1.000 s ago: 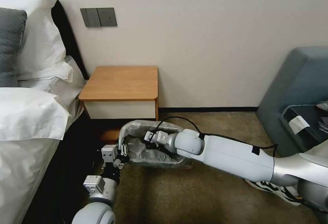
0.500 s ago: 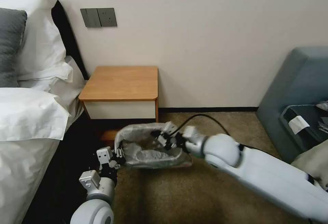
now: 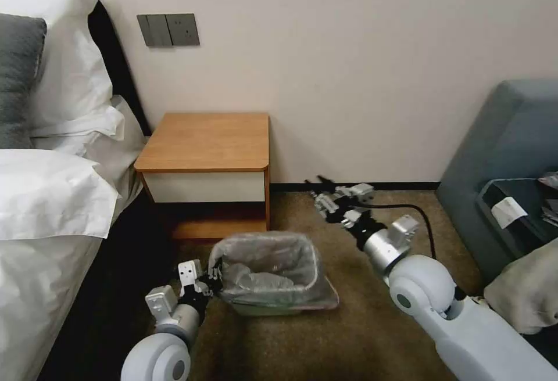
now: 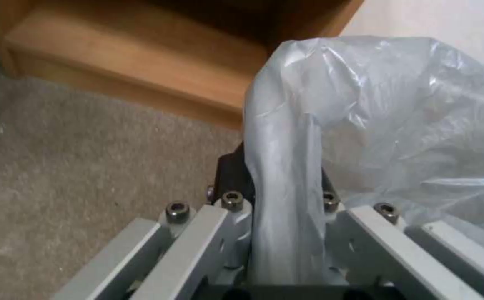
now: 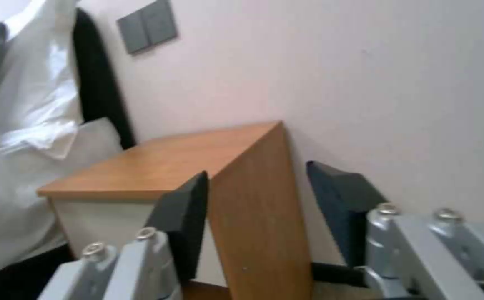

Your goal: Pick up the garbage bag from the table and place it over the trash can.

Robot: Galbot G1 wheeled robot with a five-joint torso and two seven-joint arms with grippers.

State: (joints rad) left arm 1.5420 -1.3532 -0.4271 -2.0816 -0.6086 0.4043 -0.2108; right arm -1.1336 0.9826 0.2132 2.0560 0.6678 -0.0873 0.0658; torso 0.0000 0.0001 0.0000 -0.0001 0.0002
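we see our left gripper [image 3: 210,278] low at the trash can's [image 3: 273,306] 9 o'clock side, its fingers [image 4: 231,183] pinched on a fold of the garbage bag [image 3: 267,268] at the rim. in the left wrist view the grey plastic [image 4: 286,166] runs straight down between the two dark pads, which press on it from both sides, with little gap left between them. the bag lines the can, its crinkled film draped over the rolled rim all round and sagging into the inside, and some hangs loose at the can's 5 o'clock corner. the can hangs just above the carpet in front of the table [image 3: 206,143], held by our left gripper and being lowered.

our right gripper [image 3: 318,187] is raised well clear of the can, toward its 1 o'clock, near the wall's dark skirting. in the right wrist view its two dark pads [image 5: 183,216] stand wide apart, nothing between them, and the table's side panel [image 5: 258,200] shows through the gap.
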